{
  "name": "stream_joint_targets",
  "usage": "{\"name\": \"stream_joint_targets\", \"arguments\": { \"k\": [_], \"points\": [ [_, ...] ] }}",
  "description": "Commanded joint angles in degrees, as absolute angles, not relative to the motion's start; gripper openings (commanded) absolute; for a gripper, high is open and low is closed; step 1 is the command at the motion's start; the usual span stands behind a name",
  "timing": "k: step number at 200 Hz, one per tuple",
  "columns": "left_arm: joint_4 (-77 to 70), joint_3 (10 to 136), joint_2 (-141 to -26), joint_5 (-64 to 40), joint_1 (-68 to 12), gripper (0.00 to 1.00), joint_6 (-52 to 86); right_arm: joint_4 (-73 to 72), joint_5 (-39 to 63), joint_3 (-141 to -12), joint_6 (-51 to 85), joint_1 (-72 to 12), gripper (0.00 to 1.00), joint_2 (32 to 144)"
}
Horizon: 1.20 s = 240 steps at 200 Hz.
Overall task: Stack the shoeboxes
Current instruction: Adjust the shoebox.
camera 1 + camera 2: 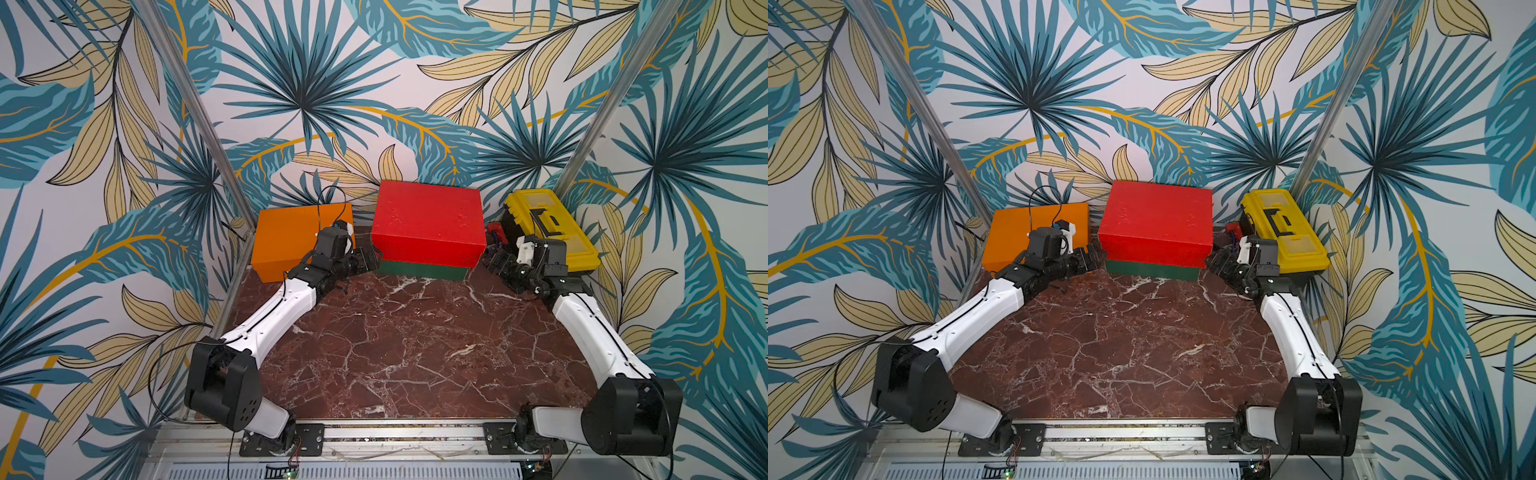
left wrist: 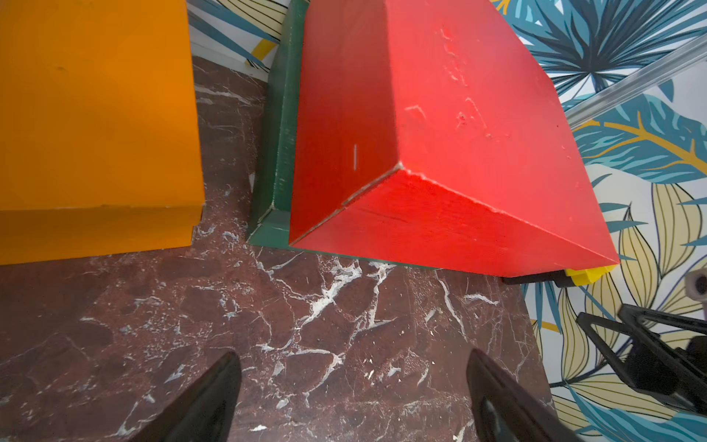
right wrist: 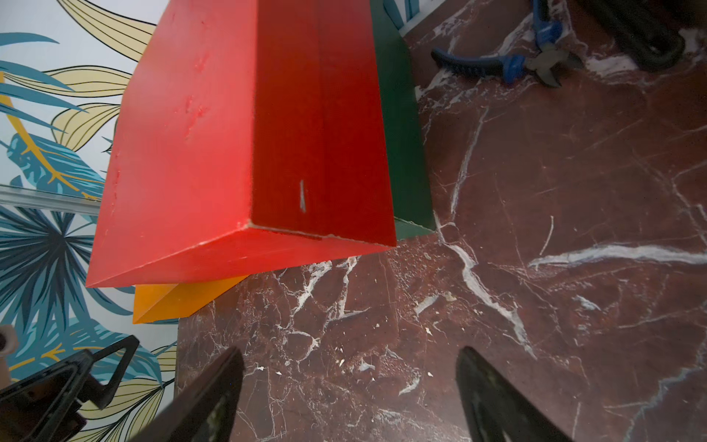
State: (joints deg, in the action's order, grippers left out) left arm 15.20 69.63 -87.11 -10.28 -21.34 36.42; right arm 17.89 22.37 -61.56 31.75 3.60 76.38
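In both top views the red shoebox (image 1: 428, 220) (image 1: 1156, 220) lies on the dark green shoebox (image 1: 419, 272) (image 1: 1150, 272) at the back centre, its near side overhanging a little. The orange shoebox (image 1: 286, 237) (image 1: 1017, 232) sits alone on the table at the back left. My left gripper (image 1: 370, 259) (image 2: 352, 356) is open and empty just off the stack's left end. My right gripper (image 1: 492, 259) (image 3: 351, 350) is open and empty off its right end. Both wrist views show only bare marble between the fingers, with the red box (image 2: 459, 134) (image 3: 183, 153) over the green one (image 2: 281, 126) (image 3: 401, 134) ahead.
A yellow-lidded black toolbox (image 1: 552, 228) stands at the back right behind my right wrist. Blue-handled pliers (image 3: 505, 65) lie on the marble table (image 1: 415, 340) between the toolbox and the stack. Patterned walls close in the back and both sides.
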Motion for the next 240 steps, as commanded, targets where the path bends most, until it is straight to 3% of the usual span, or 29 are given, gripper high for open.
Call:
{"name": "stream_joint_targets", "arguments": {
  "k": [1, 53, 146, 202, 240],
  "points": [
    [12.83, 69.21, -88.69, -9.16, -21.12, 0.92, 35.61, 11.91, 24.72, -62.58, 30.56, 3.25, 0.85, 79.01],
    [12.83, 70.84, -91.72, -8.56, -18.77, 0.92, 36.67, 4.61, 28.27, -66.29, 30.26, 2.06, 0.82, 86.64],
    [12.74, 76.62, -98.96, -11.49, -16.06, 0.92, 37.46, 8.17, 27.21, -72.35, 28.11, -0.96, 0.81, 91.93],
    [9.72, 72.06, -93.29, -10.31, -16.02, 0.91, 37.05, 10.43, 21.52, -68.65, 30.08, -0.24, 0.8, 80.78],
    [8.53, 70.49, -92.09, -11.96, -16.83, 0.91, 35.53, 8.2, 23.08, -68.39, 39.63, 8.29, 0.8, 77.62]
  ]
}}
